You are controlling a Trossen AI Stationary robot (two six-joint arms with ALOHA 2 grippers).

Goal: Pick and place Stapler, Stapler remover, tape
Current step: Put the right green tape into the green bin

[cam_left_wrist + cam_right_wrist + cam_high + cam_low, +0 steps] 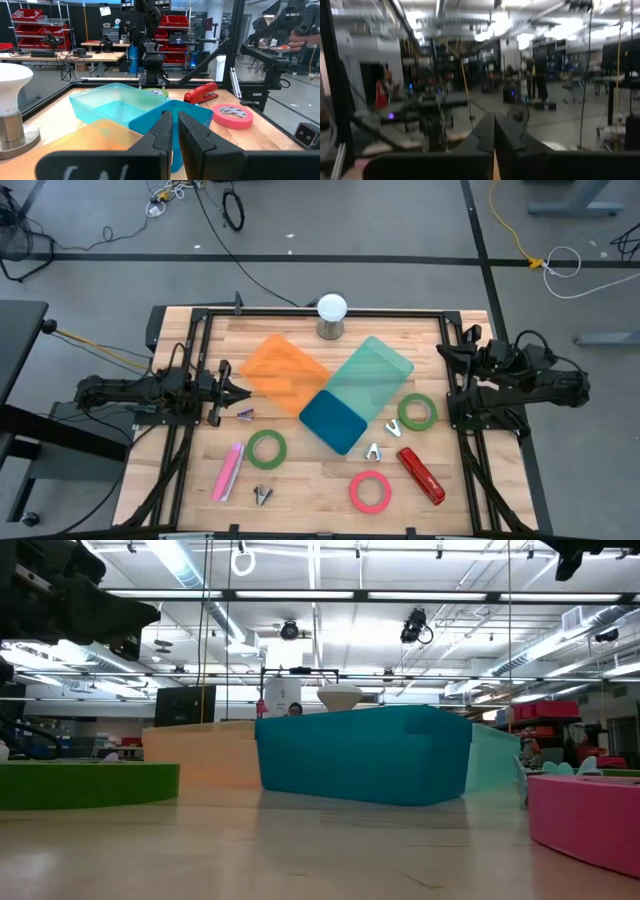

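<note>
now, arms: left waits, right moves at the counter edges
left gripper: clenched, empty
right gripper: clenched, empty
red stapler: beside pink tape
remover: by blue bin

Wooden counter, seen level from its surface: a dark teal bin stands at centre, with an orange bin just beside it on one side and a paler aqua bin behind it on the other. A green tape roll lies at the left edge and a pink tape roll at the right edge, both well apart from the bins. A white bulb-shaped object shows above the teal bin's rim; dark arm parts hang at upper left, with ceiling lights and the room beyond.
</note>
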